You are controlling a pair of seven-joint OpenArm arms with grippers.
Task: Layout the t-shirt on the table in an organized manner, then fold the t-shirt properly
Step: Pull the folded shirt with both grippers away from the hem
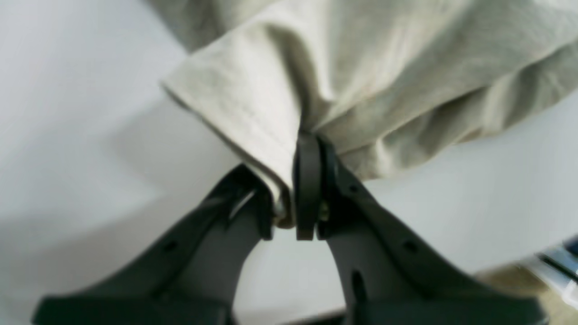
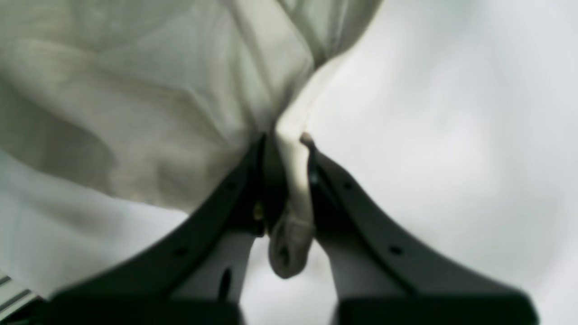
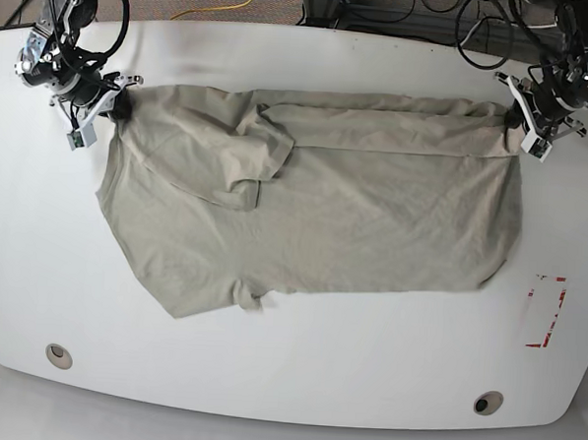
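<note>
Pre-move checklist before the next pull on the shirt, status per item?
1. Left end effector pinching the t-shirt hem: ok.
2. Right end effector pinching a fabric fold: ok.
3. Far edge stretched straight between both grips: ok.
4. Shirt flat: not ok, a sleeve lies folded over the body.
5. Shirt fully on the table: ok.
6. Grip depth enough to survive a pull: cannot tell.

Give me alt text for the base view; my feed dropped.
A wrinkled beige t-shirt lies spread across the white table, one sleeve folded over its middle. The right gripper and the left gripper each pinch a far corner of the shirt. A red tape rectangle marks the table near the left arm's side.
</note>
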